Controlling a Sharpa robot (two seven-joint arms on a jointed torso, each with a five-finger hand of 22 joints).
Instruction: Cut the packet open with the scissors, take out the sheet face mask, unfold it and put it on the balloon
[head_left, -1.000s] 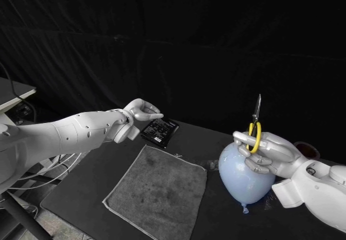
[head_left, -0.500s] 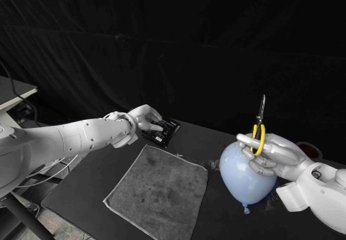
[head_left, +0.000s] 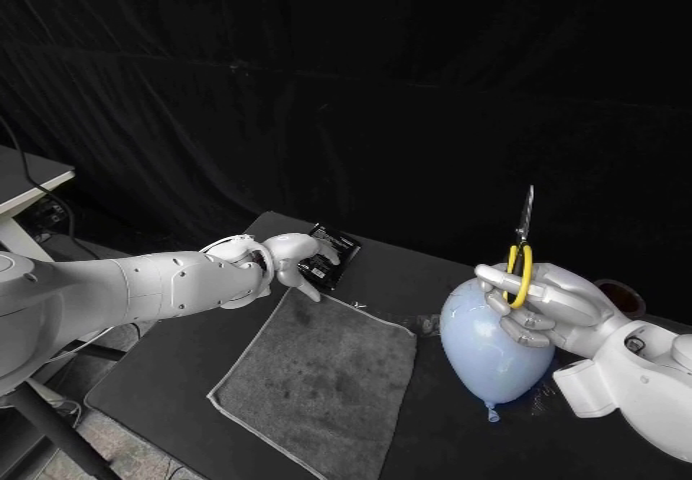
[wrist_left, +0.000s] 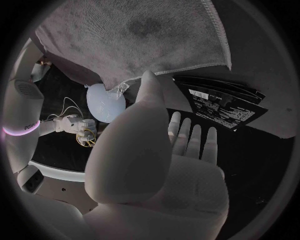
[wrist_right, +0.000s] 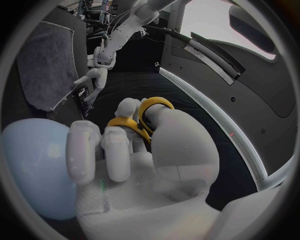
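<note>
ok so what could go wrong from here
1. The right hand holds the scissors upright, close beside the balloon. A careless swing toward the packet could nick and pop the balloon.
2. The packet lies flat on the table near its far edge, and the left hand is open beside it, not gripping. The packet may slide away or off the table when that hand tries to lift it.

Right hand (head_left: 555, 305) holds scissors (head_left: 521, 245) upright near balloon (head_left: 488, 350).
</note>
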